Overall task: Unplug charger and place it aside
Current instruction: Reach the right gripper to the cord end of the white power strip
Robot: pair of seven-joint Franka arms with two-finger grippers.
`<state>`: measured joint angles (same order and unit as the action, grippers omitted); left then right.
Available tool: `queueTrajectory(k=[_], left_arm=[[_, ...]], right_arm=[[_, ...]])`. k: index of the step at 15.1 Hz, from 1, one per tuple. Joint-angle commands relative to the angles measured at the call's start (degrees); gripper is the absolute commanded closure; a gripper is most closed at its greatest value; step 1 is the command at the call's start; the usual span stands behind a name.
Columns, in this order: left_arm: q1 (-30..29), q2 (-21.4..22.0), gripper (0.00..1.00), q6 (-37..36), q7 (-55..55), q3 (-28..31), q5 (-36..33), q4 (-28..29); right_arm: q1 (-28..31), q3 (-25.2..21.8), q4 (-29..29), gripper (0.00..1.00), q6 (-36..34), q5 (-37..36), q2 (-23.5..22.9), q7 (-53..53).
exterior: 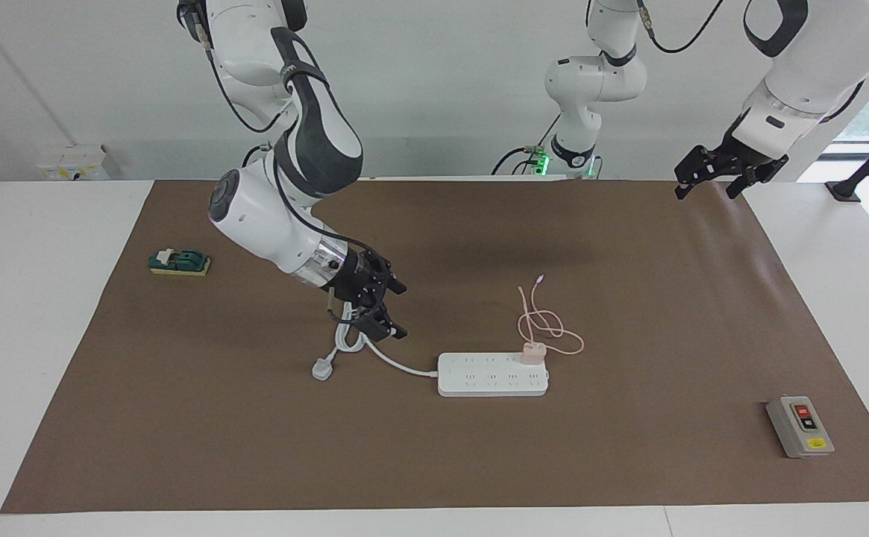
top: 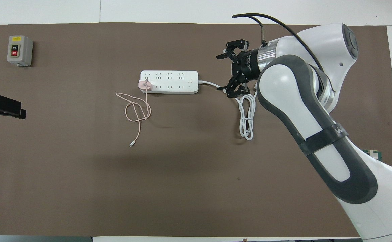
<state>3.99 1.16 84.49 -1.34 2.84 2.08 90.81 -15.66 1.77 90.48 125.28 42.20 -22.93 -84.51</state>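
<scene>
The charger [exterior: 532,352], a small pale pink cube, is plugged into the white power strip [exterior: 492,374] at the strip's end toward the left arm. Its thin pink cable [exterior: 546,324] lies looped on the mat, nearer the robots than the strip. The charger [top: 145,85] and the strip [top: 169,81] also show in the overhead view. My right gripper [exterior: 398,309] is open and empty, well above the strip's thick white cord [exterior: 393,363], off the strip's other end. My left gripper [exterior: 710,183] is open and empty, waiting raised over the middle of the mat's edge at the left arm's end.
A white three-pin plug [exterior: 322,368] and its coiled cord [top: 246,117] lie under the right arm. A grey switch box [exterior: 800,425] stands far from the robots at the left arm's end. A green and yellow block [exterior: 179,262] sits at the right arm's end.
</scene>
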Motion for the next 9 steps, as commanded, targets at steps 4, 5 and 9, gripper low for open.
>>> queueTrajectory(k=[4,5,9], left_arm=[[-0.2,1.5,0.0,0.0,-0.2,0.1,0.4,1.6],[-0.2,1.5,0.0,-0.1,-0.2,0.1,0.4,1.6],[-0.2,1.5,0.0,0.0,-0.2,0.1,0.4,1.6]], right_arm=[[0.9,0.2,0.5,0.0,3.4,1.9,-2.0,-0.7],[0.6,0.2,0.7,0.0,3.5,1.7,-2.1,-0.7],[-0.2,0.1,1.5,0.0,0.5,-2.9,-1.7,2.3]])
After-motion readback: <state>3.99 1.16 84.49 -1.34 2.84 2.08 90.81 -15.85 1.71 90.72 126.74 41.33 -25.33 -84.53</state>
